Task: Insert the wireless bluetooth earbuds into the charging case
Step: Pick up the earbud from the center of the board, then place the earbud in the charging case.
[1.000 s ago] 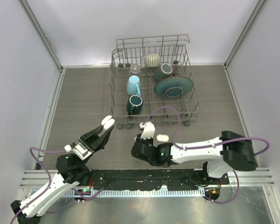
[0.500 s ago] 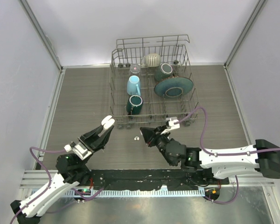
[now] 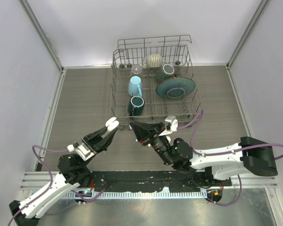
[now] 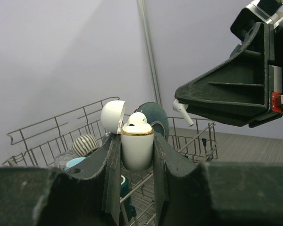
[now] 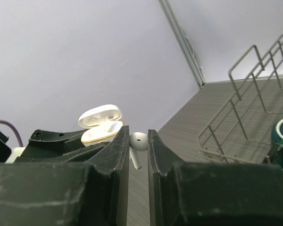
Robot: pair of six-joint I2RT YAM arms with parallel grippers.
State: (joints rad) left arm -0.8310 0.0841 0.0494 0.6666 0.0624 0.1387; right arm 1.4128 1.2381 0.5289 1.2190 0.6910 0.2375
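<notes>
Right pincer [image 3: 136, 129] has swung up-left since half a second ago and is now just right of the left pincer [image 3: 111, 127]. Right is clamped on one earbud [image 5: 137, 141], stem down. Left is clamped on the open charging case [image 4: 137, 149], other earbud [image 4: 137, 119] seated inside. Dish rack [image 3: 153, 47] close behind, open tabletop [image 3: 85, 103] at frame left. Overhead, the held earbud is hidden by the fingers.

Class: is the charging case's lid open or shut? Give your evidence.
Open. In the left wrist view the charging case has its lid swung back from the gold rim, with one earbud seated inside.
</notes>
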